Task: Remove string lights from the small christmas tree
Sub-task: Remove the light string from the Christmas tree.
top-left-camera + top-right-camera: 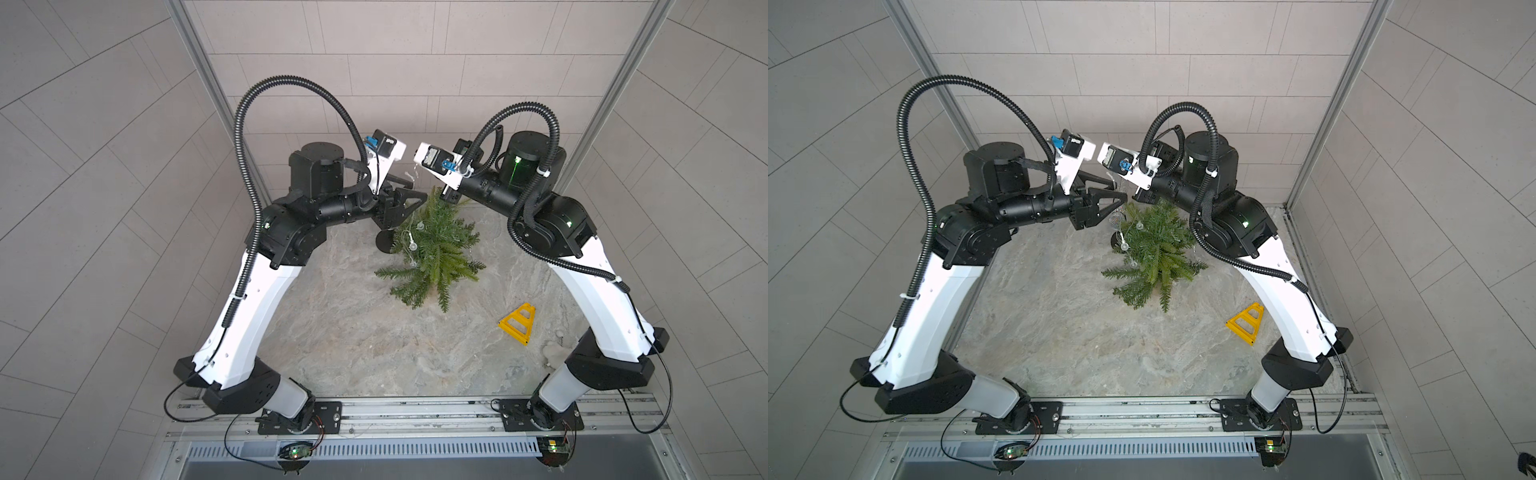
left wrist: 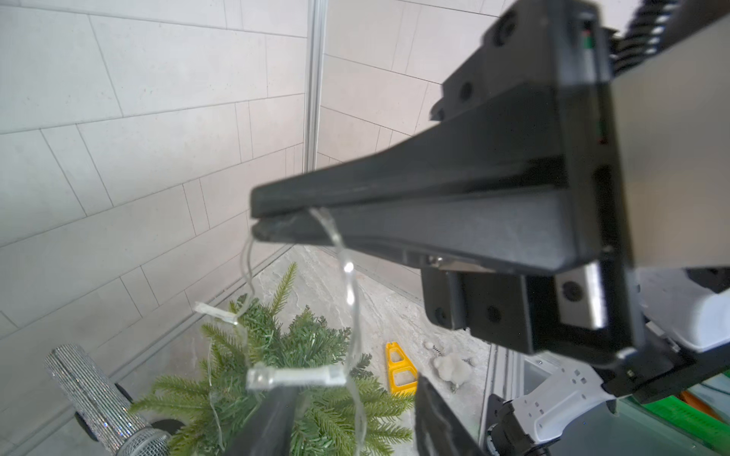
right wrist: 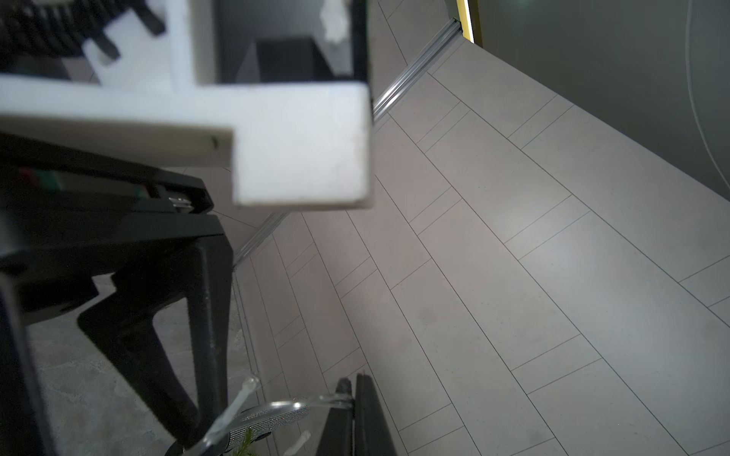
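Observation:
The small christmas tree stands at the back of the stone table, green branches drooping. The string lights, a thin pale wire with clear bulbs, hang down the tree's left side. In the left wrist view my right gripper is shut on the wire, which drops from it toward the tree. The right wrist view shows the same pinch at its tips. My left gripper is open just above the treetop. One strand and a bulb holder hang between its fingers.
A glittery microphone on a black stand leans beside the tree, near the back wall. A yellow plastic piece lies on the table's right side. A small white fluffy thing sits near the right arm. Both wrists almost touch above the tree.

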